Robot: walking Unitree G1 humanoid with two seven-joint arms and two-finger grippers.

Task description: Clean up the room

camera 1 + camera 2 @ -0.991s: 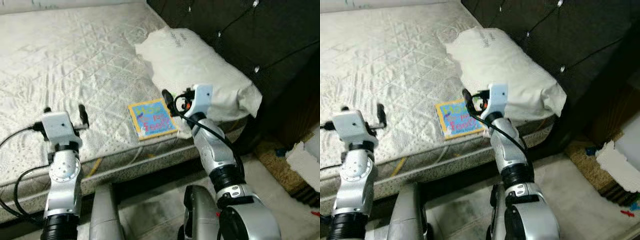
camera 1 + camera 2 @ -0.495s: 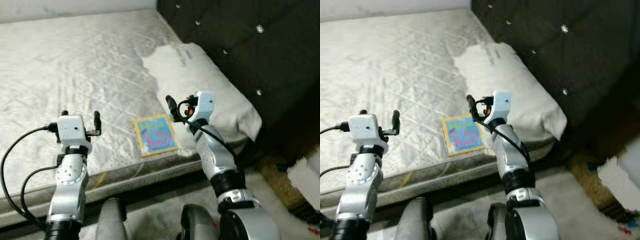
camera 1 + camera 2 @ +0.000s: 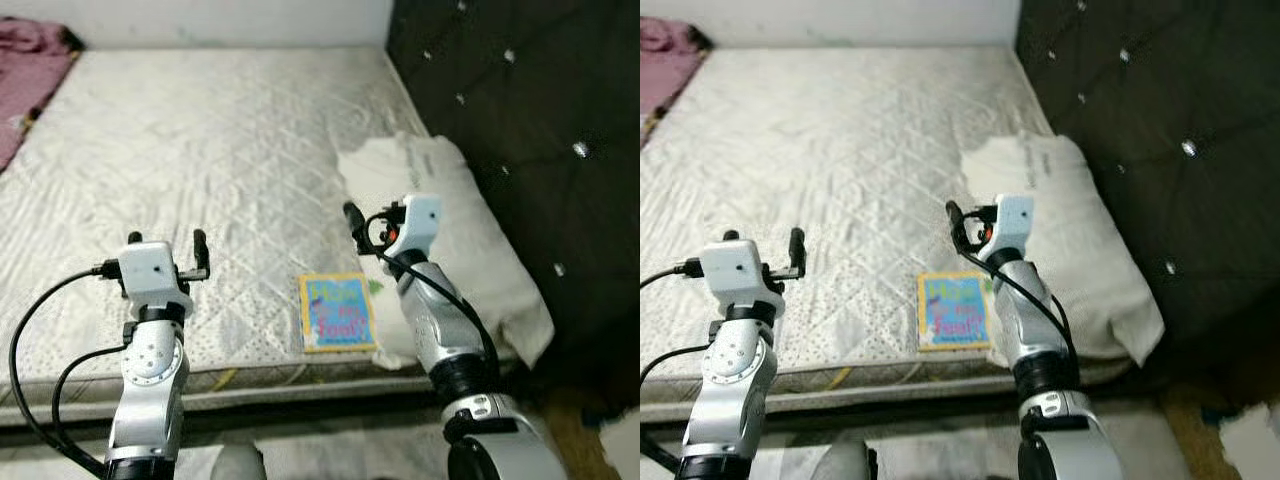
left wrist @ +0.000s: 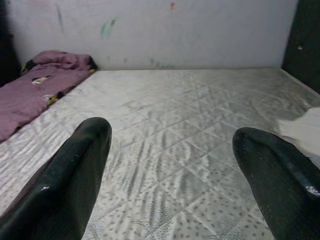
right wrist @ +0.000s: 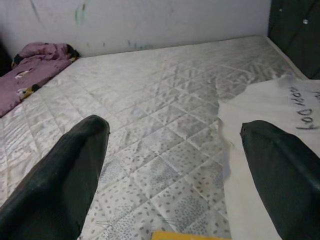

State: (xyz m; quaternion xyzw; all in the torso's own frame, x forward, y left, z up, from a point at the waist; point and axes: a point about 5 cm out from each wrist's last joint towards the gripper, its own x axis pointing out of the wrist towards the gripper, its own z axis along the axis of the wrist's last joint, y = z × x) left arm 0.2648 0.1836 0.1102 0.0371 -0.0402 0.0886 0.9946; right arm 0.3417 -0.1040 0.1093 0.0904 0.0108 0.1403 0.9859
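Both grippers, left [image 3: 165,240] and right [image 3: 365,225], hover wide open and empty above the bed [image 3: 230,130]. Colourful book [image 3: 338,313] lies flat at the near edge beside the pillow [image 3: 470,260]; likely thin, stiff, light, best pinched by its edge nearest the mattress's front.

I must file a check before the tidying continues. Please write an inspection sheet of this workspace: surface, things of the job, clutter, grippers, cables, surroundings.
Surface: bare quilted mattress, grey-white, no sheet.
Job's things: colourful book lying flat near the mattress's front edge, beside the white pillow; pillow lies along the dark tufted headboard.
Clutter: purple blanket bunched at the far left of the mattress.
Grippers: left gripper open, empty, above the mattress; right gripper open, empty, above the mattress beside the pillow, the book's edge below it.
Cables: black cables looping from the left wrist; more along the right forearm.
Surroundings: pale wall with marks behind the bed.
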